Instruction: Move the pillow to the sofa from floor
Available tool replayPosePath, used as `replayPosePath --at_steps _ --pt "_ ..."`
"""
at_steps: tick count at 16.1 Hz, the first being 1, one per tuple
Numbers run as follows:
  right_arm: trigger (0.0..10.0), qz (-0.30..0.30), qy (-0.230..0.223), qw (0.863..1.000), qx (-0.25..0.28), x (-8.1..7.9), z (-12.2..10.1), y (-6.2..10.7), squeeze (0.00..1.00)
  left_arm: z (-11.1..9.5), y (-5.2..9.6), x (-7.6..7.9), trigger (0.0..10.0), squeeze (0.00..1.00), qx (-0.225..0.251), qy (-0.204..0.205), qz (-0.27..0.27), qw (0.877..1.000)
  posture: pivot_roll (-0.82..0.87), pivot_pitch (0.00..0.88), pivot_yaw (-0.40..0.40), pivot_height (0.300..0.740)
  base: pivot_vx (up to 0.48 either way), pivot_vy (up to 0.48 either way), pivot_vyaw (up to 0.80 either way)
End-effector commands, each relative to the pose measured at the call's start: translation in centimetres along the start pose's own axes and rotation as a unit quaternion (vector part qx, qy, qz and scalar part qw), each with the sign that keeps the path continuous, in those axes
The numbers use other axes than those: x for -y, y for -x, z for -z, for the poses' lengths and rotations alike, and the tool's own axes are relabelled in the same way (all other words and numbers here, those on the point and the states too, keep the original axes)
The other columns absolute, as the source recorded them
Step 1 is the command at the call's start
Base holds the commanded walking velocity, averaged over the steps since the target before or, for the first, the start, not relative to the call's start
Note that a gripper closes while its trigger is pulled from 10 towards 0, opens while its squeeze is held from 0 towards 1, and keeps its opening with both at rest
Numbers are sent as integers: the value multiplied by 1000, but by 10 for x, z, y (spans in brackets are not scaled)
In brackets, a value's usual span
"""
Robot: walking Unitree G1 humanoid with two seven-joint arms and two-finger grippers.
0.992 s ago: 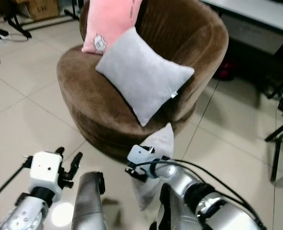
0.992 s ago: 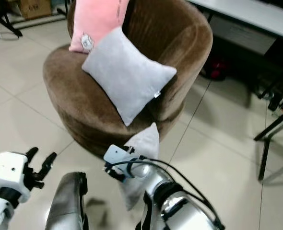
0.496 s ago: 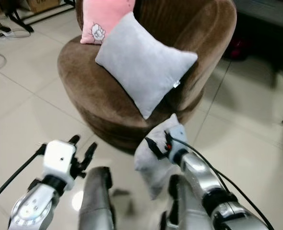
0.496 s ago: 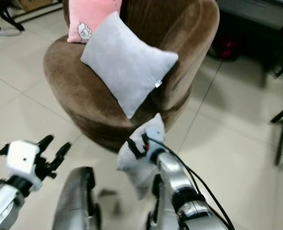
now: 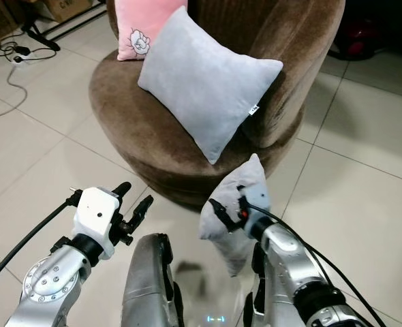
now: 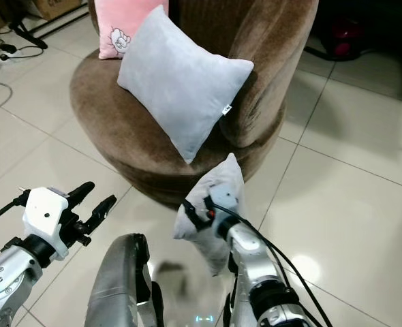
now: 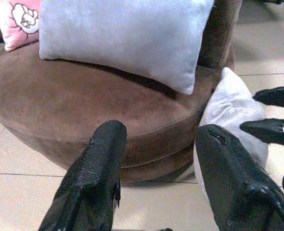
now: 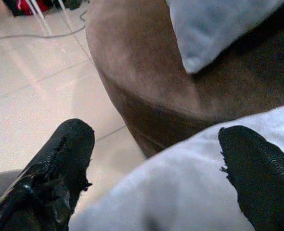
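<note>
Leaning against the base of the round brown velvet sofa chair (image 5: 153, 146), the small pale grey pillow (image 5: 228, 221) stands on edge on the glossy beige floor tiles (image 5: 44, 153), and the right gripper (image 5: 227, 210) is right up against it. From the right wrist view the 2 black fingers (image 8: 60, 159) are spread wide with pillow fabric bulging between them, so that gripper is parted and not yet clamped; this looks like the reach-and-grasp step. The left gripper (image 5: 131, 199) hovers low above the tiles just left of the pillow, its 2 fingers (image 7: 91, 183) apart and holding nothing, pointed at the sofa's front edge. Up on the seat, a large grey square cushion (image 5: 204, 78) leans against the backrest, with a pink cushion printed with a small cartoon animal (image 5: 145, 27) behind it to the left; a black cable (image 5: 10, 75) trails over the tiles far left. Next call, as I read it: the right fingers need to close firmly on that soft upper corner, since a shallow pinch on loose fabric could slip, then lift it over the seat rim and set it down on the bare brown cushion in front of the grey one.
</note>
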State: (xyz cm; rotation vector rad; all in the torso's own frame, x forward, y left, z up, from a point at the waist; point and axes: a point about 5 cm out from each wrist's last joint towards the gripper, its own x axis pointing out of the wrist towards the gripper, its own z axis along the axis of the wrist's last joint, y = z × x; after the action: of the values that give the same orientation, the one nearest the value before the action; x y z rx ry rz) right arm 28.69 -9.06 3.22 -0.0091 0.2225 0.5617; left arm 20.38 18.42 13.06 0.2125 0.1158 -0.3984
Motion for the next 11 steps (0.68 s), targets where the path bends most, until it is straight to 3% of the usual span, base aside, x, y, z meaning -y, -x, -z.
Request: replayPosePath --at_steps 1,4,8,10,11 --pt "10000 -6 -3 1000 8 -8 -3 -2 0 5 6 0 10000 35 -15 1 -8 1000 157 186 29 546 0 0 0" --pt "10000 -26 4 1000 7 -18 -5 -7 0 8 12 1 10000 43 -20 2 -16 1000 155 190 -2 521 0 0 0" --pt "10000 -89 65 994 -7 -39 -4 -12 0 9 18 3 10000 43 -24 1 -27 999 162 181 -38 506 0 0 0" --pt "10000 -107 74 991 -10 -43 -4 -14 0 10 20 3 10000 39 -26 1 -30 999 166 183 -45 506 0 0 0" --pt "10000 -123 71 990 -12 -46 -5 -16 1000 11 21 3 10000 43 -29 2 -32 999 167 184 -47 506 0 0 0"
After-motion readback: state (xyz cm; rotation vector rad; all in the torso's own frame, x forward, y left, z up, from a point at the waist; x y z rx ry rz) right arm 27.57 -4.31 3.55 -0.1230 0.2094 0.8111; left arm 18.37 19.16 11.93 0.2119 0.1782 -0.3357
